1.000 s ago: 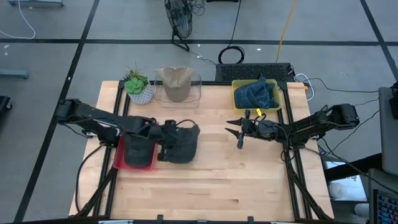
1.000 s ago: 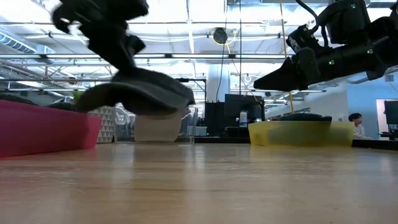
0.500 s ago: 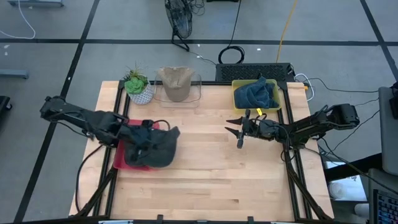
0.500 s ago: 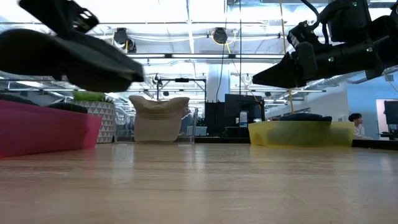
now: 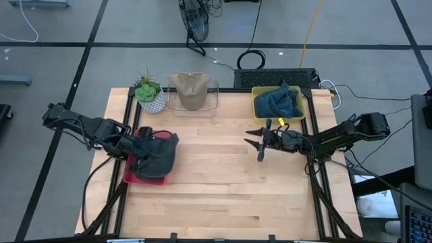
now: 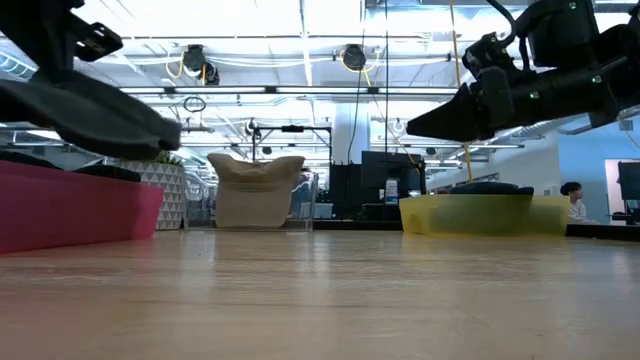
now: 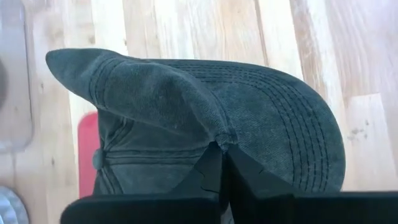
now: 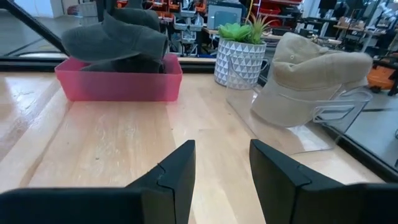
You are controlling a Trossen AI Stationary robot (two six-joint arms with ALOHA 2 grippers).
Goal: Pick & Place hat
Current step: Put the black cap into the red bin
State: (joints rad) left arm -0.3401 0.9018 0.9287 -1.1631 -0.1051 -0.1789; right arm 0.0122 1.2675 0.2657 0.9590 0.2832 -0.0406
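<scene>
Dark grey cloth is what matters here: the grey cap (image 5: 156,154) hangs pinched in the left gripper (image 7: 219,163), whose fingers are pressed tight on a fold of fabric where the brim meets the crown, as the left wrist view shows plainly. From above, the cap sits over the red bin (image 5: 132,177) at the table's left side, covering most of it, with part of the brim reaching past the bin's edge toward the table middle. In the low view the cap (image 6: 85,110) is clear of the bin's pink wall (image 6: 75,212), held in the air above it and not resting inside. I judge the step in hand to be the placing: the carry looks all but done and the cap is lined up over its bin. The next move would call for lowering the cap until it settles within the walls, nudging it a little farther over the bin so the brim does not hang out, and then spreading the fingers to let go. The right gripper (image 8: 217,163) waits near the table's right side with its fingers spread and nothing between them, pointing across the bare wood toward the bin. Behind, along the far edge, stand a small potted plant (image 5: 149,93), a tan cap (image 5: 189,90) in a clear tray, and a yellow bin (image 5: 258,101) holding blue cloth (image 5: 280,101), all well apart from the working arm
</scene>
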